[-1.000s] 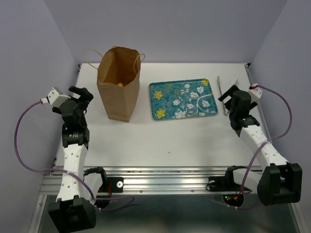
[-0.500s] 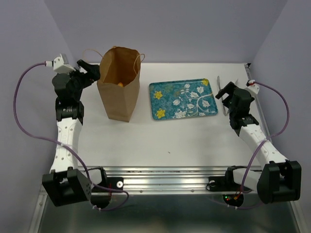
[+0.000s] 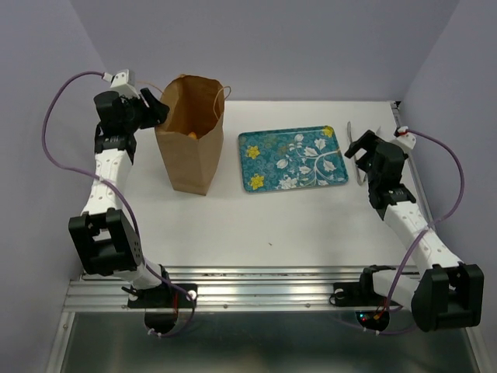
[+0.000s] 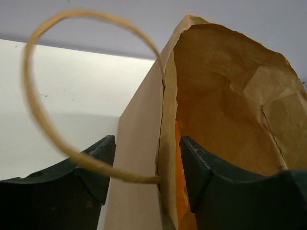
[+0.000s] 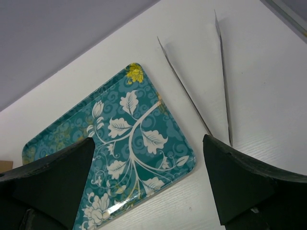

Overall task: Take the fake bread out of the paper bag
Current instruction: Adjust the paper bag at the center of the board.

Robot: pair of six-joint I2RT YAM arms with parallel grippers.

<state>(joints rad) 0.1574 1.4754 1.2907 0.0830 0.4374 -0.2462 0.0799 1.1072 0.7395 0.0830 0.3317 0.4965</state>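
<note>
From overhead, the left gripper (image 3: 157, 113) sits at the left rim of the upright paper bag (image 3: 189, 159), probably to steady its mouth. The fake bread (image 3: 192, 134) is just an orange speck deep inside.

The left wrist view shows the jaws apart, straddling the bag wall, with the string handle (image 4: 33, 96) looping across. Which pastry shows orange, I can't tell.

In the right wrist view, the right gripper (image 5: 148, 143) hangs spread and empty over the floral tray (image 5: 110, 120), beside metal tongs (image 5: 184, 91).
</note>
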